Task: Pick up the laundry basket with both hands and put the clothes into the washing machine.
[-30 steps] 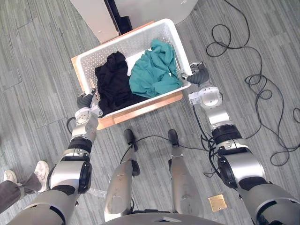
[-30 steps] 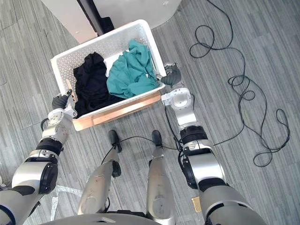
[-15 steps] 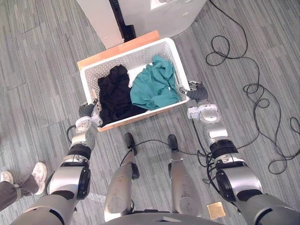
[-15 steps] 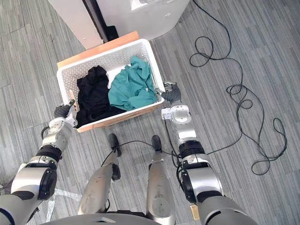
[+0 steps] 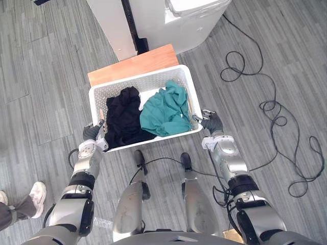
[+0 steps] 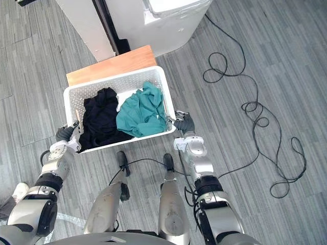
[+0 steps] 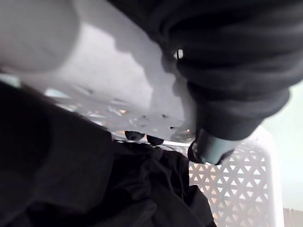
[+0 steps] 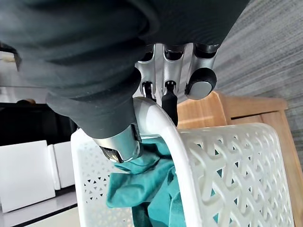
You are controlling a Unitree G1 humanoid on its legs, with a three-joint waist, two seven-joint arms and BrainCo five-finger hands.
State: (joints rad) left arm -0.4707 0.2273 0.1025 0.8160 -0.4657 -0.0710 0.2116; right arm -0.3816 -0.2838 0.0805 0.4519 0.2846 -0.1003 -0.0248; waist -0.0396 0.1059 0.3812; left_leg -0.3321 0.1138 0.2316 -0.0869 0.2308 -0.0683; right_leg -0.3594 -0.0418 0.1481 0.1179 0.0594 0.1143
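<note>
The white perforated laundry basket (image 5: 153,82) hangs between my two hands, just in front of a low wooden stand (image 5: 134,64). Inside lie a black garment (image 5: 122,117) on the left and a teal garment (image 5: 166,109) on the right. My left hand (image 5: 92,133) is shut on the basket's left rim (image 7: 118,75), with the black garment (image 7: 94,179) just past it. My right hand (image 5: 212,122) is shut on the right rim (image 8: 161,123), fingers curled over it beside the teal garment (image 8: 142,189). The white washing machine (image 5: 191,15) stands beyond the stand.
A white upright panel (image 5: 110,25) with a dark gap beside it stands left of the washing machine. A person's shoe (image 5: 36,196) shows on the grey plank floor at the lower left.
The basket has come up off the wooden stand and toward me, both hands still on its rims. The whole view has shifted, so the stand and more of the washing machine now show.
</note>
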